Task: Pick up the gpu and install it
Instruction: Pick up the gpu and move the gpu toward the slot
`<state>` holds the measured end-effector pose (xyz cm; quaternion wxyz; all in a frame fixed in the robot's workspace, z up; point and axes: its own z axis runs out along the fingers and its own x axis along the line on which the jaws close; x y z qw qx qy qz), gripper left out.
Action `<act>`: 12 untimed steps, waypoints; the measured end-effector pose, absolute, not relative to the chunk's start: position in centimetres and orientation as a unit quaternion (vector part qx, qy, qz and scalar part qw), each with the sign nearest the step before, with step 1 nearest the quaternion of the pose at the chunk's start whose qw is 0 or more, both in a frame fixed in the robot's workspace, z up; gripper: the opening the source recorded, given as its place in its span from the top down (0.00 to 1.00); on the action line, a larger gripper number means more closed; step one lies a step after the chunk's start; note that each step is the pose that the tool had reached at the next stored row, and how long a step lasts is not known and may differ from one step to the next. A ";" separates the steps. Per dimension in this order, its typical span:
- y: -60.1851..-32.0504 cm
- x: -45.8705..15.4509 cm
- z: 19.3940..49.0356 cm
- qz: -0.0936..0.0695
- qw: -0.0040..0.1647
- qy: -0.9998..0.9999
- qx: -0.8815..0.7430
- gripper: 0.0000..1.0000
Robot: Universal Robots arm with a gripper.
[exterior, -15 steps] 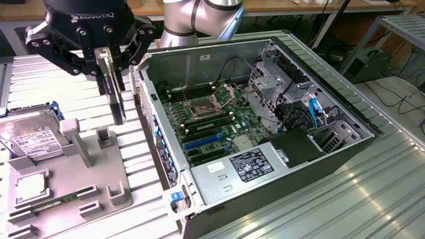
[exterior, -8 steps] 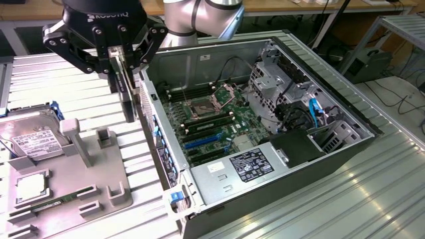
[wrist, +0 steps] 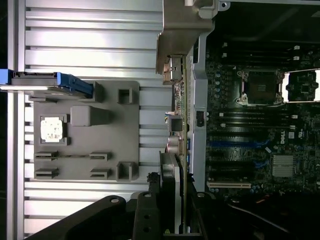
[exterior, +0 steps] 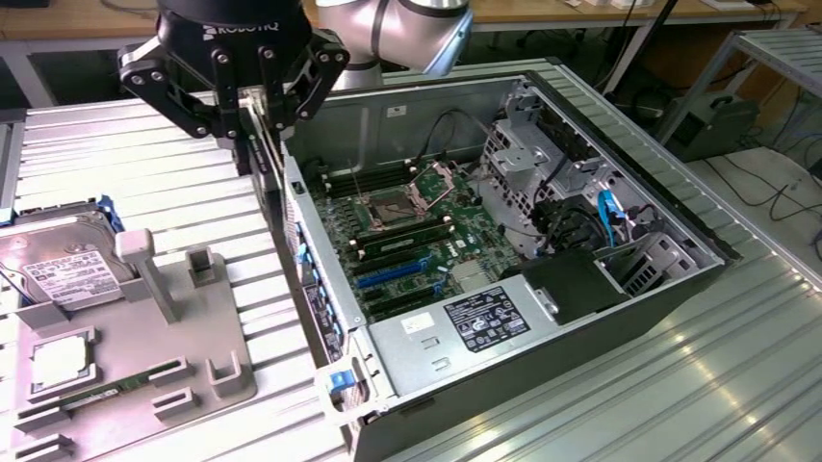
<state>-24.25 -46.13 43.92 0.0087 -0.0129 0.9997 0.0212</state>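
The table (exterior: 154, 164) is ribbed bare metal with a dull silvery sheen, and the holder (exterior: 141, 356) at the exterior view's left is matt grey plastic. The computer case (exterior: 385, 125) is plain grey metal inside, and the graphics card (wrist: 176, 125) carries shiny metal fittings.

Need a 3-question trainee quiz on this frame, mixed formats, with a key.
1. True or false: the gpu is already seated on the motherboard.
2. Which part rests on the grey fixture? A) hard drive B) power supply C) fan
3. Short answer: what holds the gpu?

Key: 1 false, it hangs on edge near the wall of the open computer case; 2 A; 3 the gripper, shut on it.
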 end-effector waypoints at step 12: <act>-46.1 -22.0 43.9 0.021 0.009 1.000 -0.013 0.72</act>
